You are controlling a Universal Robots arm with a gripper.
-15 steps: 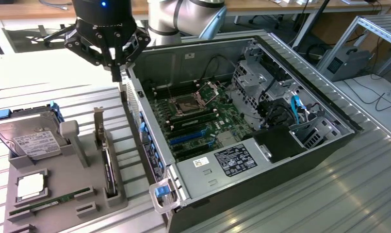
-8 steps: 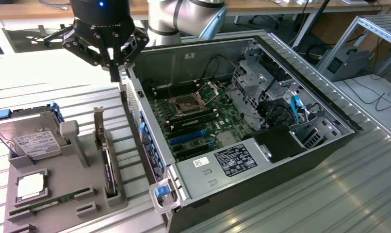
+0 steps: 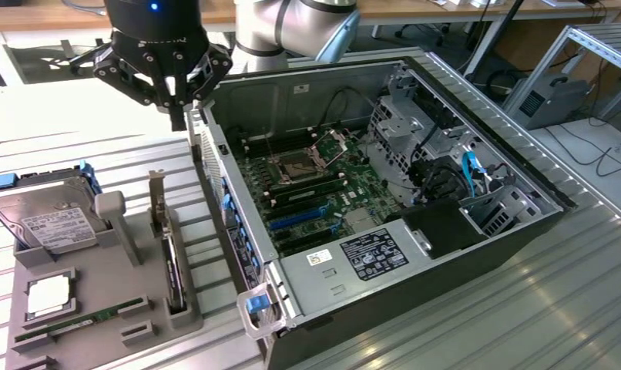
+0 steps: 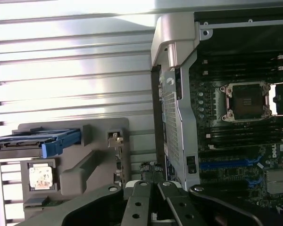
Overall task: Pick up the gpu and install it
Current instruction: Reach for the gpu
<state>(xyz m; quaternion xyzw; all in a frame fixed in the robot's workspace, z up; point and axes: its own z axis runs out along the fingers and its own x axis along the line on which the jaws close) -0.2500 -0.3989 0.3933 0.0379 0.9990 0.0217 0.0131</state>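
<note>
The gpu (image 3: 169, 262) stands on edge in a slot of the grey holder (image 3: 125, 285), at the exterior view's left, its silver bracket at the far end. In the wrist view the gpu (image 4: 117, 157) appears edge-on as a thin strip. My gripper (image 3: 177, 117) hangs well above the table, over the far left corner of the open computer case (image 3: 414, 254), shut with nothing between its fingers. The wrist view shows the closed gripper (image 4: 153, 187) above the gap between holder and case wall. Blue card slots (image 3: 295, 220) lie on the motherboard inside the case.
The holder also carries a silver hard drive (image 3: 43, 220) with blue rails, a square processor chip (image 3: 48, 293) and a green RAM stick (image 3: 79, 320). The case's tall side wall (image 3: 223, 216) stands between holder and motherboard. The table is slatted aluminium (image 3: 516, 308).
</note>
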